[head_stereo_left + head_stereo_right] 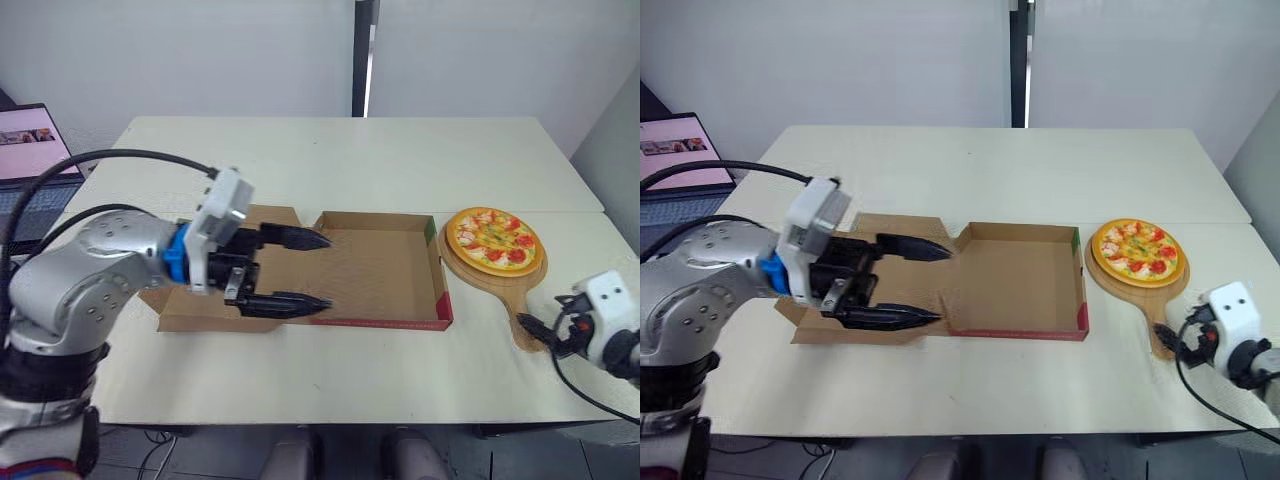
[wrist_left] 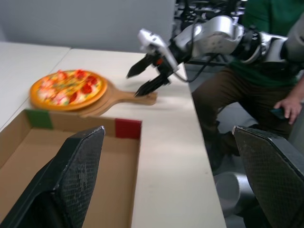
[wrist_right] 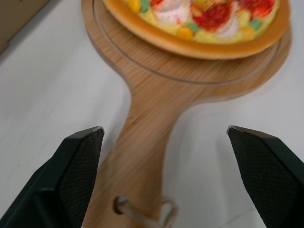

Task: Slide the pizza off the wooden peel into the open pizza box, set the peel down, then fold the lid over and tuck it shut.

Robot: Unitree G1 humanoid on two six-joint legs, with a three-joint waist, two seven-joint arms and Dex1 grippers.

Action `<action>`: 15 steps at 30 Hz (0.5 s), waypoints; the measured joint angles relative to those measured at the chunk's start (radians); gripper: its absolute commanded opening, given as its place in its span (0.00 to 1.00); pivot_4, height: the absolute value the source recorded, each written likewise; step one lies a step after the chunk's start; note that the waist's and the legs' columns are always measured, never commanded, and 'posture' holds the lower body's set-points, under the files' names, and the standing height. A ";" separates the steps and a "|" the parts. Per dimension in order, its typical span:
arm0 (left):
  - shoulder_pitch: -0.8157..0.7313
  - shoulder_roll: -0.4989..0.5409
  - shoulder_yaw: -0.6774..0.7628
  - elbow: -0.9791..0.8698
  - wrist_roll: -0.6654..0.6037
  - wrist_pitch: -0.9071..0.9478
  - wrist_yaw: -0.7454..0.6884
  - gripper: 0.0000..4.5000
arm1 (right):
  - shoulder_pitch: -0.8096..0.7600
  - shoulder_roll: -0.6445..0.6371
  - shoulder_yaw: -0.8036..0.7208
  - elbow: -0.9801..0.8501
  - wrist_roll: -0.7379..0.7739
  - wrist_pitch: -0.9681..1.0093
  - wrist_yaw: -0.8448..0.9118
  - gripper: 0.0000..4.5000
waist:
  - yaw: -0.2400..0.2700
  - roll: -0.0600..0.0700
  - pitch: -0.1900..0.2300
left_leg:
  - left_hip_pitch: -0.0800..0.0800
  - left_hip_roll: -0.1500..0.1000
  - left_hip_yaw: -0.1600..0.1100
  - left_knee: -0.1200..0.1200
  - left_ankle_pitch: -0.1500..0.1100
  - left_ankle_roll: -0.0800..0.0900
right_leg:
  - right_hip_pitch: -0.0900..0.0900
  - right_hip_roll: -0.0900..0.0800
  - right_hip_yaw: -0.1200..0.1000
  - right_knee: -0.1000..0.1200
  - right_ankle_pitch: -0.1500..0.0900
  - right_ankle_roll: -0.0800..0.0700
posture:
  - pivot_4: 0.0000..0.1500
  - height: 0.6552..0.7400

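The pizza [image 1: 492, 240] lies on the round wooden peel [image 1: 520, 312] at the table's right, just beside the open cardboard pizza box [image 1: 441, 285]. The box's lid [image 1: 185, 318] lies flat to the left, partly hidden under my left arm. My left gripper [image 1: 322, 271] hovers open over the box's left half, holding nothing. My right gripper [image 1: 538, 333] is at the peel's handle end; in the right wrist view the right gripper [image 3: 165, 129] stands open, its fingers on either side of the handle [image 3: 142, 156] without closing on it.
An open laptop [image 1: 35, 150] sits off the table's far left. A seated person [image 2: 266, 57] is beyond the table's right edge in the left wrist view. A seam [image 1: 590, 212] splits the tabletop near the pizza. The table's front edge runs close below the box.
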 measured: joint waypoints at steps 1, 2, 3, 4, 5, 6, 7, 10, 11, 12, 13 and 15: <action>-0.021 -0.010 -0.015 0.000 -0.001 0.001 -0.006 1.00 | -0.016 0.007 0.010 -0.002 0.000 0.025 -0.017 0.99 | 0.000 0.000 0.000 | 0.000 0.000 0.000 0.000 0.000 0.000 | 0.000 0.000 0.000 0.000 0.000 0.000 | 1.00 0.86; -0.036 -0.017 -0.027 0.001 0.000 0.002 -0.009 1.00 | -0.032 0.014 0.016 -0.006 0.000 0.046 -0.032 0.99 | -0.001 0.000 0.000 | 0.000 0.000 0.000 0.000 0.000 0.000 | 0.000 0.000 0.000 0.000 0.000 0.000 | 1.00 0.86; -0.046 -0.023 -0.035 0.001 0.000 0.002 -0.015 1.00 | -0.043 0.021 0.022 -0.012 0.000 0.061 -0.046 0.99 | -0.001 0.000 0.000 | 0.000 0.000 0.000 0.000 0.000 0.000 | 0.000 0.000 0.000 0.000 0.000 0.000 | 1.00 0.86; -0.054 -0.027 -0.045 0.003 0.004 0.001 -0.022 1.00 | -0.054 0.028 0.029 -0.012 -0.003 0.070 -0.062 0.99 | -0.001 0.000 0.000 | 0.000 0.000 0.000 0.000 0.000 0.000 | 0.000 0.001 0.000 0.000 0.000 0.000 | 1.00 0.86; -0.060 -0.034 -0.057 0.010 0.012 0.000 -0.026 1.00 | -0.071 0.041 0.037 -0.011 -0.007 0.080 -0.080 0.99 | -0.001 0.000 0.000 | 0.000 0.000 0.000 0.000 0.000 0.000 | 0.000 0.001 0.000 0.000 0.000 0.000 | 1.00 0.86; -0.065 -0.037 -0.069 0.019 0.021 -0.003 -0.027 1.00 | -0.082 0.052 0.045 -0.011 -0.009 0.084 -0.094 0.99 | -0.001 0.000 0.000 | 0.000 0.000 0.000 0.000 0.000 0.000 | 0.000 0.001 0.000 0.000 0.000 0.000 | 1.00 0.86; -0.067 -0.037 -0.077 0.024 0.035 -0.008 -0.030 1.00 | -0.088 0.059 0.058 -0.010 -0.010 0.085 -0.103 0.99 | -0.001 0.000 0.000 | 0.000 0.000 0.000 0.000 0.000 0.000 | 0.000 0.001 0.000 0.000 0.000 0.000 | 1.00 0.86; -0.070 -0.041 -0.095 0.042 0.066 -0.019 -0.030 1.00 | -0.109 0.067 0.093 0.012 -0.013 0.087 -0.124 0.99 | -0.001 0.000 0.000 | 0.000 0.000 0.000 0.000 0.000 0.000 | 0.000 0.001 0.000 0.000 0.000 0.000 | 1.00 0.86; -0.072 -0.042 -0.096 0.047 0.073 -0.019 -0.028 1.00 | -0.115 0.068 0.097 0.014 -0.017 0.086 -0.127 0.99 | -0.001 0.000 0.000 | 0.000 0.000 0.000 0.000 0.000 0.000 | 0.000 0.001 0.000 0.000 0.000 0.000 | 1.00 0.86; -0.076 -0.043 -0.097 0.054 0.080 -0.019 -0.024 1.00 | -0.123 0.068 0.106 0.021 -0.023 0.082 -0.132 0.99 | -0.001 0.000 0.000 | 0.000 0.000 0.000 0.000 0.000 0.000 | 0.000 0.001 0.000 0.000 0.000 0.000 | 1.00 0.86; -0.080 -0.043 -0.097 0.059 0.088 -0.019 -0.023 1.00 | -0.129 0.068 0.111 0.025 -0.026 0.081 -0.135 0.99 | -0.001 0.000 0.000 | 0.000 0.000 0.000 0.000 0.000 0.000 | 0.000 0.001 0.000 0.000 0.000 0.000 | 1.00 0.86; -0.083 -0.041 -0.098 0.060 0.112 -0.020 -0.019 1.00 | -0.142 0.068 0.114 0.039 -0.027 0.081 -0.139 0.95 | -0.002 0.000 0.000 | 0.001 0.000 0.000 0.000 0.000 0.000 | 0.000 0.001 0.000 0.000 0.000 0.000 | 1.00 0.86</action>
